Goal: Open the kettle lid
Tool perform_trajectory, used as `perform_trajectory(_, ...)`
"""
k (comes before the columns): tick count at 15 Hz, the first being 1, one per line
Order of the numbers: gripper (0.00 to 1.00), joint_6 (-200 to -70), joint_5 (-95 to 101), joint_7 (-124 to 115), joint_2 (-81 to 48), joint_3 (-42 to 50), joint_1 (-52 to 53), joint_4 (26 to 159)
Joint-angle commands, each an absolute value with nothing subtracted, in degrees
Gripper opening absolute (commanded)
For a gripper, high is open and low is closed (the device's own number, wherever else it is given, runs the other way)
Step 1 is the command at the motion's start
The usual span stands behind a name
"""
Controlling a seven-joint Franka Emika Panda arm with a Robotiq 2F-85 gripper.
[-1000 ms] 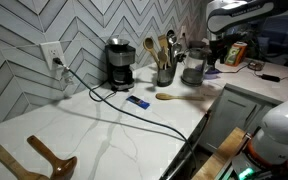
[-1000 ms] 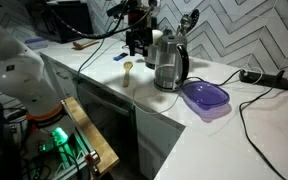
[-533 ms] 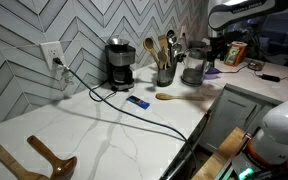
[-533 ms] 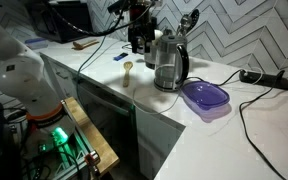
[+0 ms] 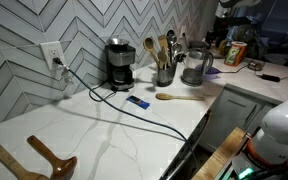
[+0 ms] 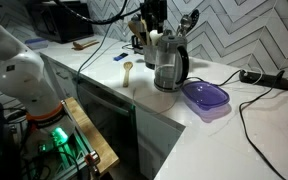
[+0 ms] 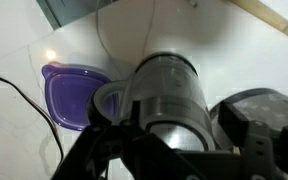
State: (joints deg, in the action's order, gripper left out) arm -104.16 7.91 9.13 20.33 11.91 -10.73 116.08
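In an exterior view, a wooden spoon (image 6: pixel 129 71) lies on the white counter (image 6: pixel 104 80), below the claw (image 6: pixel 151 28) and to its left, well apart from it. The claw hangs above the counter, touching nothing. From the wrist view its two dark fingers (image 7: pixel 252 135) show at the bottom edge and seem to stand apart with nothing between them, though that view is blurred. Just below the claw and slightly to its right stands the kettle (image 6: pixel 168 66), upright on the counter, with its dark handle on the side away from the claw. The lid (image 6: pixel 164 42) sits at the top of the body, close under the claw. It is down. Seen from the wrist, the kettle fills the middle directly beneath the claw, and its curved handle shows at its left edge. Further right of the claw and lower, a purple container (image 6: pixel 205 97) rests on the counter just beside the kettle's base. Beyond that, far to the claw's right, a black power strip (image 6: pixel 265 78) lies near the wall with a cable running from it.
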Motion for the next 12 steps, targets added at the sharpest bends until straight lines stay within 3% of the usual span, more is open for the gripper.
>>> perform_trajectory(1,0.49,-108.5,1.8,9.8,17.6,14.0,-9.9,112.3)
perform_trajectory(7,0.04,-117.0,-1.0,8.8,14.9,13.2,-10.0,112.2)
perform_trajectory(12,0.0,-120.4,-0.3,8.3,12.4,12.7,-10.2,112.7)
